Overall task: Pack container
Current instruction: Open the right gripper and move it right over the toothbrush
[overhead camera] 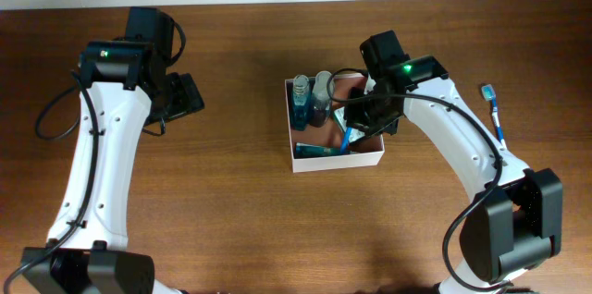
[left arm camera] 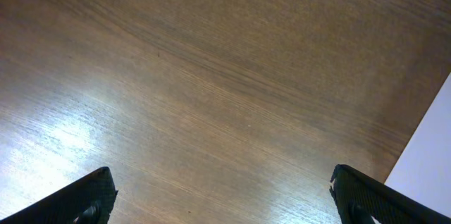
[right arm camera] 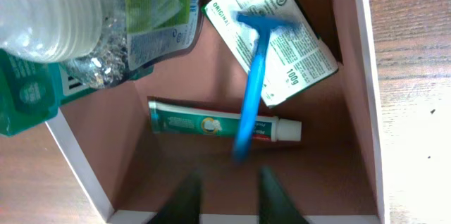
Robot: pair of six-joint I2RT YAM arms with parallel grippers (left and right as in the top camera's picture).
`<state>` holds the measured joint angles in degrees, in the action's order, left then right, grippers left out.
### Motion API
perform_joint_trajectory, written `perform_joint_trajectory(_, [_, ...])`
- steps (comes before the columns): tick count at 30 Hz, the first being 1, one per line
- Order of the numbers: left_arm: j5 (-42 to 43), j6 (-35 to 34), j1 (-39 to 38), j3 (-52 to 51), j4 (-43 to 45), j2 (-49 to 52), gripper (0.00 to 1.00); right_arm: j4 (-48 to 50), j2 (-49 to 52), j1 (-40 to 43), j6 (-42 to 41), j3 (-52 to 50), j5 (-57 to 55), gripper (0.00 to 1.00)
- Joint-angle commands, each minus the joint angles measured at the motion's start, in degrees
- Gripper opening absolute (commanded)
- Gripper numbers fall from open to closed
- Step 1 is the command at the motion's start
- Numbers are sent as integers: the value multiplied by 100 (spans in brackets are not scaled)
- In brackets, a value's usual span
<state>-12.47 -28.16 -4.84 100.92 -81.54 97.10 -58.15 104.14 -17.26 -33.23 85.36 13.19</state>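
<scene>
wood-grain table (left arm camera: pixel 211 97) with a soft sheen; container (right arm camera: pixel 338 146) matt card, it seems; blue plastic razor (right arm camera: pixel 252 90); clear ribbed plastic bottle (right arm camera: pixel 49 13).

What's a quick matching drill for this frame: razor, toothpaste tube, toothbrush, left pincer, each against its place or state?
Column A
1. blue plastic razor
2. green-and-white toothpaste tube
3. blue-and-white toothbrush
4. left pincer

Column B
a. open above the bare wooden table
b. flat on the floor of the white-walled square container
c. on the table, outside the container
d. crossing over the tube and the small green-and-white cardboard box

Pairs: 1-d; 2-b; 3-c; 4-a
</scene>
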Motion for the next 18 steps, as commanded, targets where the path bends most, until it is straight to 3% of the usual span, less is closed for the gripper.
perform_joint_trajectory(1, [-44,-52,13,-24,11,44,99,39,37,2,2,-31,-31,32])
perform_joint_trajectory(10, [-44,-52,13,-24,11,44,99,-315,28,588,352,442,2,34])
perform_joint_trajectory(14, [-44,-52,13,-24,11,44,99,-949,13,1263,1222,1224,361,35])
perform_joint_trajectory(18, [-44,-52,13,-24,11,44,99,-1576,13,1996,2312,2140,420,52])
